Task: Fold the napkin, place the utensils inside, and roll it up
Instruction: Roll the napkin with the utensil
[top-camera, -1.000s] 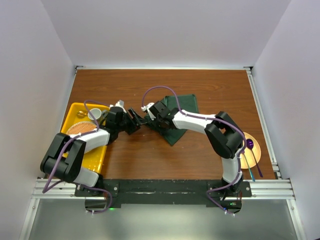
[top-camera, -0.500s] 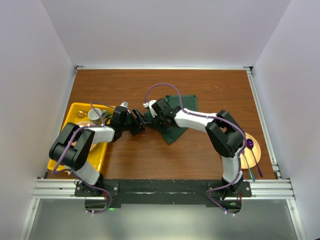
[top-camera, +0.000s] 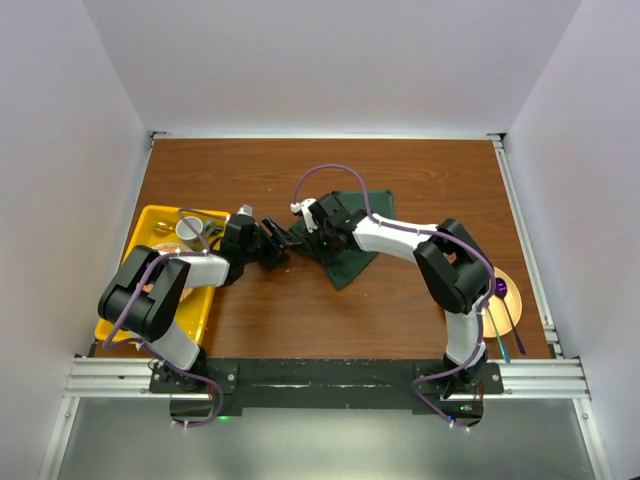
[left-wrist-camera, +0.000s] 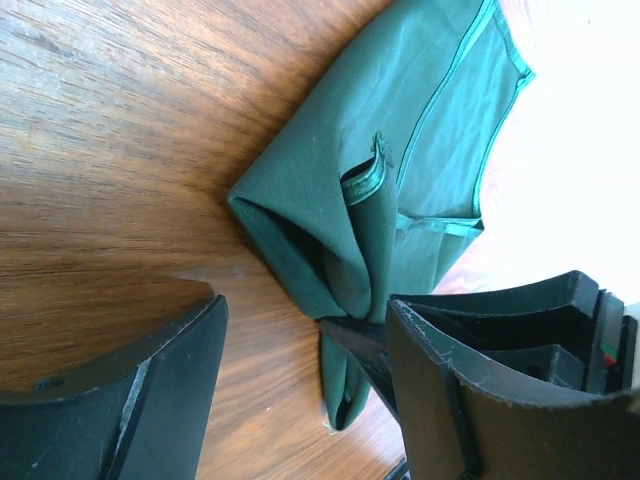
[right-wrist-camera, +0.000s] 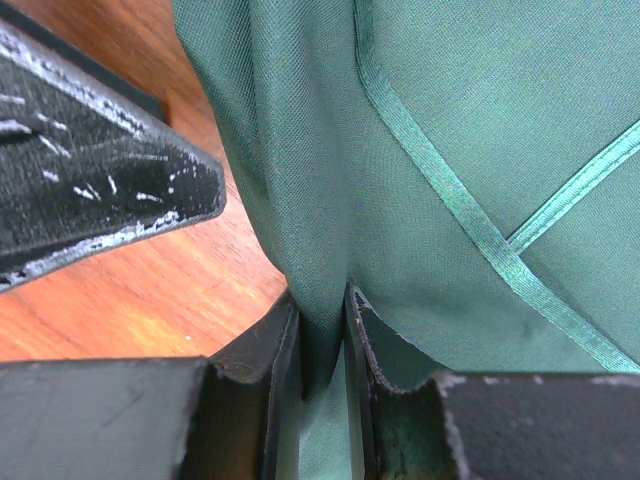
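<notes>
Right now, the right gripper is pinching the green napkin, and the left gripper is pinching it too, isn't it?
Not quite. The right gripper is pinching the green napkin, but the left gripper is not: its fingers stand wide apart, open, next to the napkin's fold. The left wrist view shows it.

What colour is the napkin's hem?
The napkin hem is a lighter, shinier green than the dark green cloth; right wrist view shows it best.
</notes>
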